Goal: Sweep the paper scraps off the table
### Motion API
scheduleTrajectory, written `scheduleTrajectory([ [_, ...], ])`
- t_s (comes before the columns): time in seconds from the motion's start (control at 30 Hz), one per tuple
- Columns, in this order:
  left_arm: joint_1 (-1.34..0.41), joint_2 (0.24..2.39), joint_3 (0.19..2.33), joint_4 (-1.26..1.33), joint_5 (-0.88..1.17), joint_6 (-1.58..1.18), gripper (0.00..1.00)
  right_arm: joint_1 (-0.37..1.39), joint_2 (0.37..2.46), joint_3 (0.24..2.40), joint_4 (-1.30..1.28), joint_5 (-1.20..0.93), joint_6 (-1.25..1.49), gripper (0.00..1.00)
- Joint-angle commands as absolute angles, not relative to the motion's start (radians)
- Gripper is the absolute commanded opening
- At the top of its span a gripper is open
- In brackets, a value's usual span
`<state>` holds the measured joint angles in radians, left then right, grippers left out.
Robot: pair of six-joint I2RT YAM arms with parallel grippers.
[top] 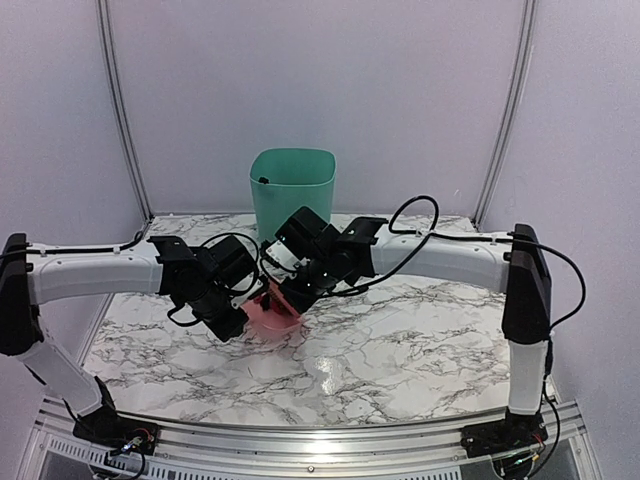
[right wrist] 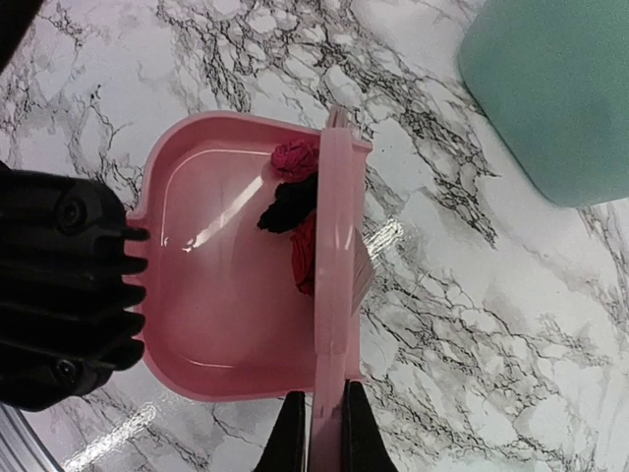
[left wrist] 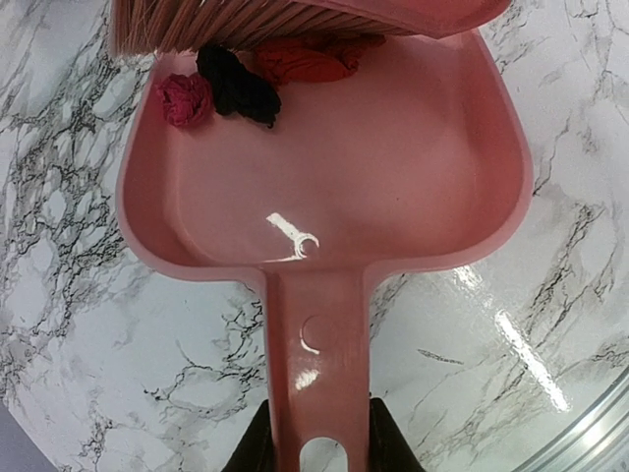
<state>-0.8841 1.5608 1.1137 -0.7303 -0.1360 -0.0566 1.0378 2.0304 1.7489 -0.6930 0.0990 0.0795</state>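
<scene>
1. Pink dustpan (left wrist: pixel 324 197) holds the paper scraps (left wrist: pixel 236 87) (magenta, black, red), bunched at its far lip, well ahead of the left pincer (left wrist: pixel 314 454).
2. Brush (left wrist: pixel 295 20) bristles lie over the scraps, touching them.
3. Left pincer: narrowly parted, clamped on the dustpan handle.
4. Right pincer (right wrist: pixel 322 438): pressed together on the brush's thin handle, with the scraps just beyond it.
5. Marble tabletop (top: pixel 400 350) under everything, and the green bin (top: pixel 292 185) stands behind both arms.
</scene>
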Motion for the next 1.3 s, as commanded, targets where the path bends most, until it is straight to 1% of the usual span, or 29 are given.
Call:
scheduleTrajectory([
  [0.0, -0.903, 1.477, 1.159, -0.711, -0.17, -0.072, 0.0, 1.061, 1.949, 1.821, -0.728, 0.124, 0.08, 0.0],
  [0.5, -0.957, 1.405, 1.296, -0.733, -0.257, -0.062, 0.0, 1.084, 1.847, 1.978, -0.864, 0.325, 0.065, 0.0],
  [0.9, -0.957, 1.475, 1.482, -0.732, -0.292, -0.009, 0.0, 1.085, 1.826, 2.042, -0.841, 0.467, 0.072, 0.0],
  [1.07, -0.957, 1.504, 1.553, -0.732, -0.258, -0.006, 0.0, 1.085, 1.82, 2.097, -0.837, 0.509, 0.064, 0.0],
  [1.27, -0.954, 1.527, 1.618, -0.711, -0.241, -0.006, 0.0, 1.085, 1.784, 2.075, -0.796, 0.538, 0.044, 0.0],
])
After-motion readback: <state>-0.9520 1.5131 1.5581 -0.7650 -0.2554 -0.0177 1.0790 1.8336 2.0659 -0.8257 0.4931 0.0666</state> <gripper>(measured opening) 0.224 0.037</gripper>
